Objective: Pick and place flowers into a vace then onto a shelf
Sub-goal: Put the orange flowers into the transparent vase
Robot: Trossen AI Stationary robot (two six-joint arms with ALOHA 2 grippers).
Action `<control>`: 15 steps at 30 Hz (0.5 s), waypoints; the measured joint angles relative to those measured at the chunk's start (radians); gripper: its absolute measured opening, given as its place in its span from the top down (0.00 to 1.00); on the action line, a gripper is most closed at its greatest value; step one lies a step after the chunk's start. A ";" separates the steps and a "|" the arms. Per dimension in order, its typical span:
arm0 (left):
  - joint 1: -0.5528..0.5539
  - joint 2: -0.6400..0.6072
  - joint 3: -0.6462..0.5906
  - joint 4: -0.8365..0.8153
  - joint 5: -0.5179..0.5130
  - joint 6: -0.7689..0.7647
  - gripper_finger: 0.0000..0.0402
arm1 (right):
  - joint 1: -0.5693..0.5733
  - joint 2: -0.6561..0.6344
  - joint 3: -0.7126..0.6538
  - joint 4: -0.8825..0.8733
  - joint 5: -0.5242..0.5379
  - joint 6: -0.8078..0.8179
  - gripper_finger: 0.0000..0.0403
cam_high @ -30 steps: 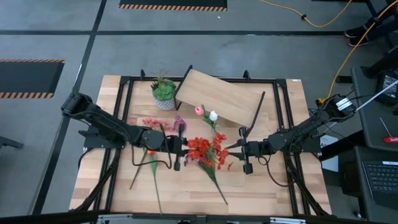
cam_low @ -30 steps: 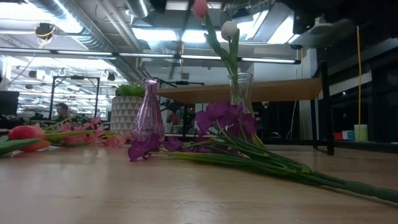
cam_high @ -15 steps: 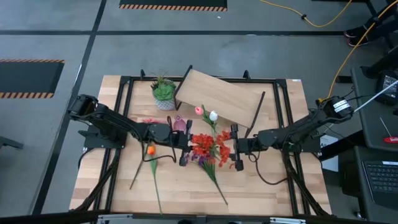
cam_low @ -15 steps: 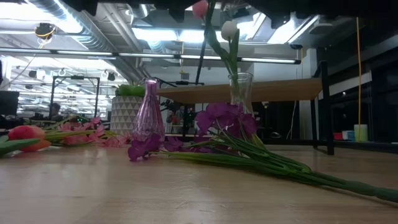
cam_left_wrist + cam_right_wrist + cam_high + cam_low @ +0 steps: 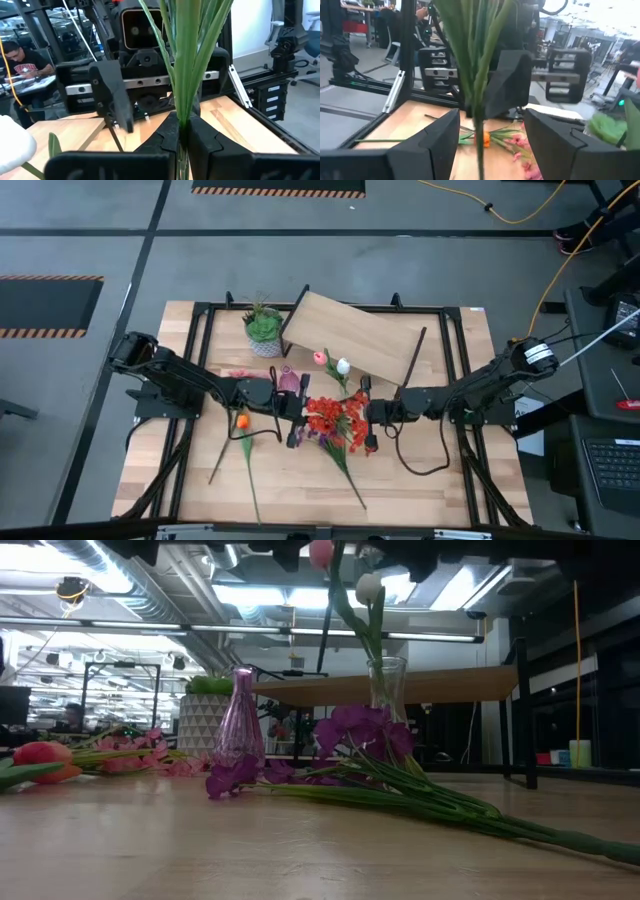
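1. Left gripper (image 5: pixel 181 131) is pinched tight on a bundle of green stalks (image 5: pixel 186 60); in the left wrist view they rise straight up out of the closed fingers (image 5: pixel 207 137)
2. Right gripper (image 5: pixel 487 135) is spread wide, one finger (image 5: pixel 437 132) on each side of those same hanging stalks, nothing clamped yet
3. From above, the two grippers face each other across the red flower cluster (image 5: pixel 335 418) mid-table, left gripper (image 5: pixel 293 420) just on one side of it, right gripper (image 5: pixel 366 418) just on the other
4. The key relation: the stalks run upright, their long axis crossing the right fingers' closing line, so a squeeze there looks ready to take the bunch over
5. Outward now: a clear vase (image 5: pixel 387 688) already holds the pink and white tulips (image 5: pixel 345 570), close behind the bunch, a purple vase (image 5: pixel 239 720) beside it
6. The shelf (image 5: pixel 350 335) sits at the back of the table, nearer the right arm; an orange tulip (image 5: pixel 241 421) lies loose by the left arm
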 joint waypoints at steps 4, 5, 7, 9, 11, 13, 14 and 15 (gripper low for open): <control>0.000 0.000 0.000 -0.001 0.002 0.001 0.97 | 0.000 0.021 0.040 -0.003 0.000 -0.035 0.44; 0.000 0.000 0.000 -0.001 0.002 0.001 0.97 | 0.000 0.021 0.044 -0.005 0.000 -0.035 0.44; 0.000 0.000 0.000 -0.001 0.002 0.001 0.97 | 0.000 0.021 0.045 -0.005 0.000 -0.035 0.44; 0.000 0.000 0.000 -0.001 0.010 0.001 0.97 | 0.000 0.021 0.045 -0.003 0.000 -0.035 0.44; 0.000 0.000 0.000 0.000 0.025 0.007 0.97 | 0.000 0.021 0.045 0.001 -0.004 -0.032 0.44; 0.000 0.000 0.000 -0.001 0.029 0.017 0.97 | 0.000 0.021 0.045 0.002 -0.024 -0.031 0.44; 0.000 0.000 0.000 0.000 0.029 0.017 0.97 | 0.000 0.021 0.045 0.007 -0.036 -0.031 0.44; 0.000 0.000 0.000 0.000 0.028 0.017 0.97 | 0.000 0.021 0.045 0.012 -0.048 -0.030 0.45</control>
